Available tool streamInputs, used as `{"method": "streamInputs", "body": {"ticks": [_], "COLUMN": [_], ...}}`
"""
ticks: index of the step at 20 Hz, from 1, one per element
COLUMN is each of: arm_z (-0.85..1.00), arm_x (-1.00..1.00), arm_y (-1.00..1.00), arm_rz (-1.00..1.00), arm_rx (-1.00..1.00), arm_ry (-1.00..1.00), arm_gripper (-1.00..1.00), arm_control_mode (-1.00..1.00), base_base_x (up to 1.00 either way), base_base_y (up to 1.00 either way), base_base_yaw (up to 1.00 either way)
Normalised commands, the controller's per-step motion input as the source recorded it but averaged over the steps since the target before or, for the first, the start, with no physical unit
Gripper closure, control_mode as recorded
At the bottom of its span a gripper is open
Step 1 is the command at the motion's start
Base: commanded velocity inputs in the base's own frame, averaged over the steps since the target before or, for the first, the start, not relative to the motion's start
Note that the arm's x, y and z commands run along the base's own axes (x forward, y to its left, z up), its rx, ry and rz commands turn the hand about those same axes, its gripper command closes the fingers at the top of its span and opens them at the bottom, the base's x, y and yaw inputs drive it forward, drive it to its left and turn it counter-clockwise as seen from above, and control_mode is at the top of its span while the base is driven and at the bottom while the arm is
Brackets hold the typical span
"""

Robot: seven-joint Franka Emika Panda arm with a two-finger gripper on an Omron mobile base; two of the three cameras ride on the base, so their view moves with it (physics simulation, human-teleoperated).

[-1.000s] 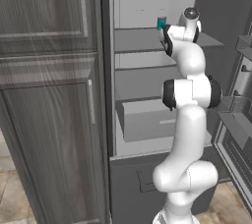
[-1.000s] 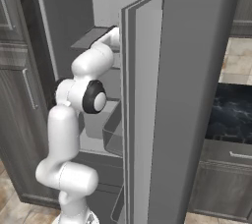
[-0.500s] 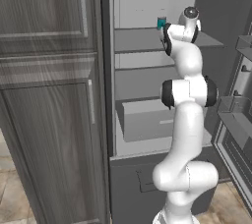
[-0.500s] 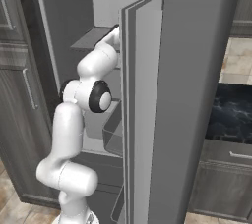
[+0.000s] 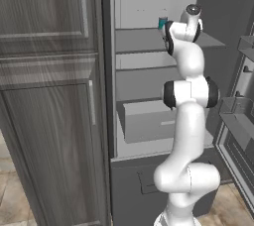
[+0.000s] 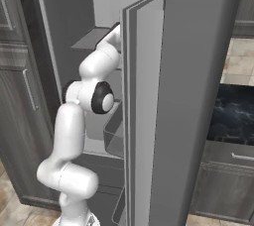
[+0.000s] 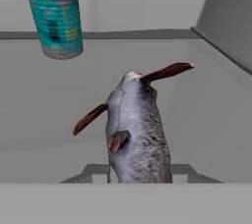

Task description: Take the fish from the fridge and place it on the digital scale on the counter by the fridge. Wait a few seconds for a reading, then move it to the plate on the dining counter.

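Fish (image 7: 135,129) lies on the upper fridge shelf (image 7: 44,120), near a teal can (image 7: 53,15) standing farther back. Gripper (image 7: 139,176) appears closed around its grey body. Judged light, fairly stiff, probably slippery; hold the thick midsection, not the thin reddish fins.

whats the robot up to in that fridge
The white robot arm is reaching onto an upper shelf of the open dark grey fridge. In the hand view its end effector sits around a grey speckled fish with reddish fins lying on the pale shelf, the dark fingers flanking its body. A teal labelled can stands further back on the same shelf. The fish has not left the fridge yet.
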Motion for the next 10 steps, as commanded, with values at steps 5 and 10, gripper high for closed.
{"method": "streamInputs", "body": {"ticks": [5, 10], "arm_z": [-0.27, -0.21], "arm_x": [-0.78, -1.00], "arm_y": [0.38, 0.50], "arm_rz": [0.00, 0.00], "arm_rx": [0.00, 0.00], "arm_ry": [-0.01, -0.07], "arm_gripper": [1.00, 1.00], "arm_control_mode": [-1.00, -1.00], "base_base_x": [0.00, 0.00], "base_base_y": [0.00, 0.00], "base_base_yaw": [0.00, 0.00]}}
